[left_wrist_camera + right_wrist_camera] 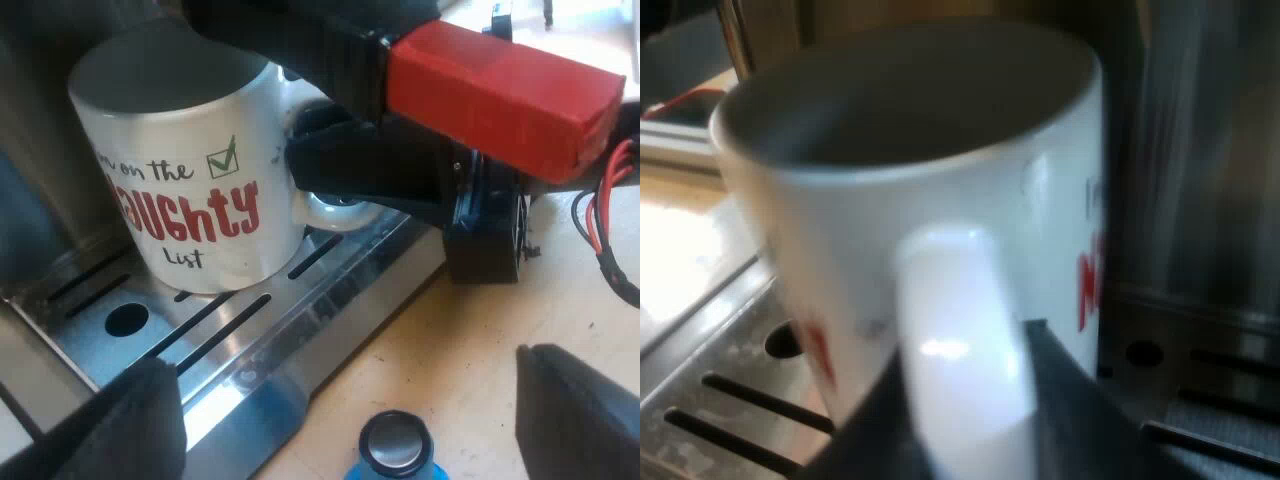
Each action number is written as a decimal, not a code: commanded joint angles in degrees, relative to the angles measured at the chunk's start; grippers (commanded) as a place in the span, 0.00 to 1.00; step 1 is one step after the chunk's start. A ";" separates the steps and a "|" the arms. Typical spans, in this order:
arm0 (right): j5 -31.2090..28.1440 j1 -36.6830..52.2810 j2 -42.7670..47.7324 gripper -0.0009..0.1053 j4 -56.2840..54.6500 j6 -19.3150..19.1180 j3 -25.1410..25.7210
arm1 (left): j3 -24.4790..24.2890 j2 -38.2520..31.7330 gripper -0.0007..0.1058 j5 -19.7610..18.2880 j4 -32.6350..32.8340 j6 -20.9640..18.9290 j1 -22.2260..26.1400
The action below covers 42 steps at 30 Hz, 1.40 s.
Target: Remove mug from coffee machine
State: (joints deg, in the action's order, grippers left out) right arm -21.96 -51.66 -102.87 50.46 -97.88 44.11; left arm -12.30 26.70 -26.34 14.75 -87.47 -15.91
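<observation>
The right pincer (965, 405) is clenching the mug (940, 200) by its handle (960, 340) for lifting it off the drip tray (250, 350), while the left pincer (350, 400) is hovering released.

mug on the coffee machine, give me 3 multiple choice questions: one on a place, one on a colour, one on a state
1. Where does the mug stand?
A. on the drip tray
B. on top of the bean hopper
C. on the table

2. What colour is the big word printed on the mug?
A. blue
B. red
C. black

3. How is the left gripper?
A. shut on the mug
B. shut on the holder's handle
C. open, gripping nothing

Answers: 1 A, its base rests on the slotted metal tray. 2 B, the large lettering is red. 3 C, its fingers stand wide apart, away from the mug.
</observation>
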 commanded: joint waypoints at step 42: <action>-11.53 -7.68 29.14 0.01 -9.21 -5.24 -20.41 | -0.44 0.04 0.66 -1.82 -0.94 -2.04 -0.99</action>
State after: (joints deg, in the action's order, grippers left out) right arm -31.41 -58.75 -75.87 39.81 -102.80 23.86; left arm -12.30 26.70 -27.15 14.75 -88.21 -16.29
